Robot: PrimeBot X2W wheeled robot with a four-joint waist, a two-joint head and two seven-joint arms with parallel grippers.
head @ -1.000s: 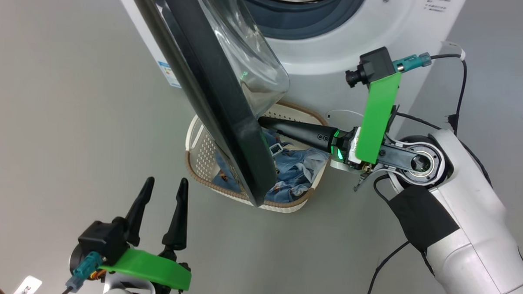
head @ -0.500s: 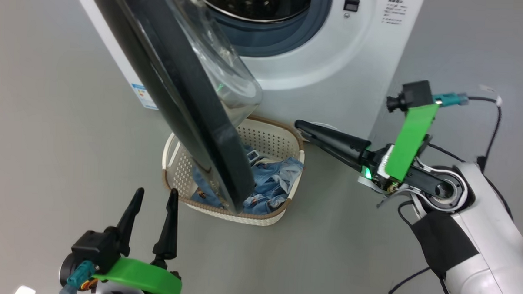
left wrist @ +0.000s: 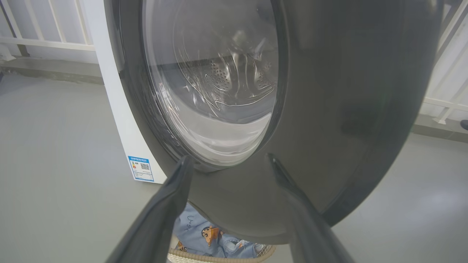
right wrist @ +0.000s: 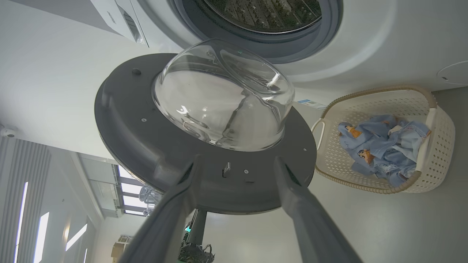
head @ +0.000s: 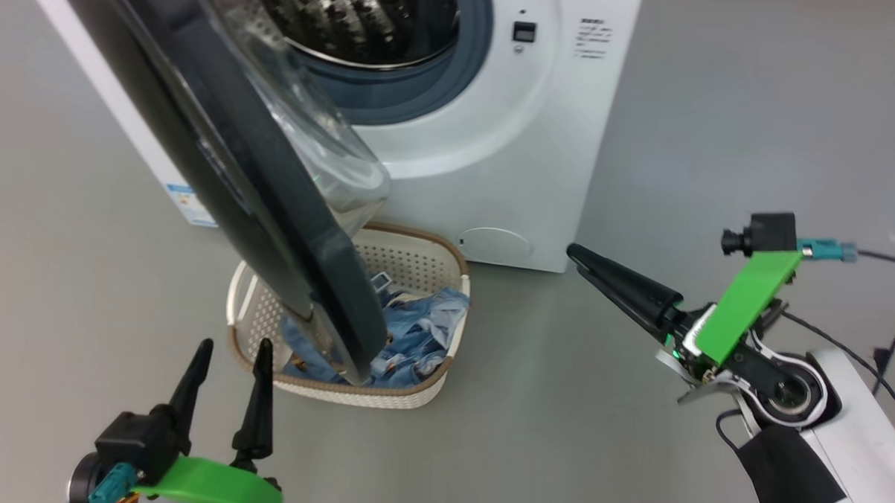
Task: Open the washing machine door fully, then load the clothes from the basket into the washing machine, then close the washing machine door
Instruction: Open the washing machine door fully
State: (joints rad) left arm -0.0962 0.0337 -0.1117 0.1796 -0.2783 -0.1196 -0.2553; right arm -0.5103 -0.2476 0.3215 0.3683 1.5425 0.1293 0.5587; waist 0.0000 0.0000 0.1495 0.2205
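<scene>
- While the door [head: 270, 201] stands swung out from the washer [head: 495, 171] and overhangs the left part of the basket [head: 383, 394], the clothes [head: 415, 325] lie heaped in the basket, on the floor [head: 560, 434] just before the washer.
- Both claws are empty. The left claw [head: 235, 344] is spread wide, low before the door's glossy outer face. The right claw [right wrist: 237, 160] is spread wide too and hovers over the floor to the right of the basket, apart from it.
- The clothes look soft, light and limp, so they will likely sag, trail and come up as a bunch rather than one piece.
- A raised fold at the top of the heap seems the best place to pinch, with a deep bite so thin cloth does not slip out.
- Trailing ends may catch on the basket's rim. The basket looks light and could slide or lift with a tug.
- The door is stiff and hinged, so it probably swings only along its arc. Its black face looks slick, which makes the free edge of the rim the surest hold.
- The glass bowl [right wrist: 223, 98] is smooth and breakable, and is better left untouched.
- Since the door hangs over the basket, it probably needs swinging wider before the clothes can travel freely to the drum [head: 351, 17].
</scene>
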